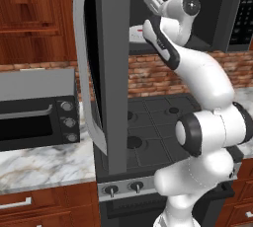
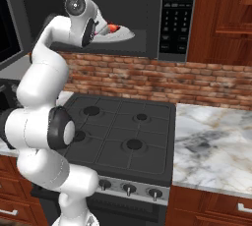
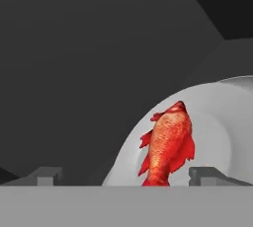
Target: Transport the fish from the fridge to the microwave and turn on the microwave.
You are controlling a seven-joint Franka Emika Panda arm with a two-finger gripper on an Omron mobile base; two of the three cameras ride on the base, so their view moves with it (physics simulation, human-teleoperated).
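Inside the microwave (image 2: 162,18), I'm holding my gripper (image 3: 126,174) wide open; the fish (image 3: 168,144) is lying on the plate (image 3: 217,122).

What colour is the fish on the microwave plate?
Bright red-orange fish, clearest in the hand view.

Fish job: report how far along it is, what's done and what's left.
Done: the fish lies on the white plate inside the microwave. In hand: the end effector is open, its fingertips either side of the fish and apart from it. Left: pull the arm out, shut the open door, and start the microwave at its button panel.
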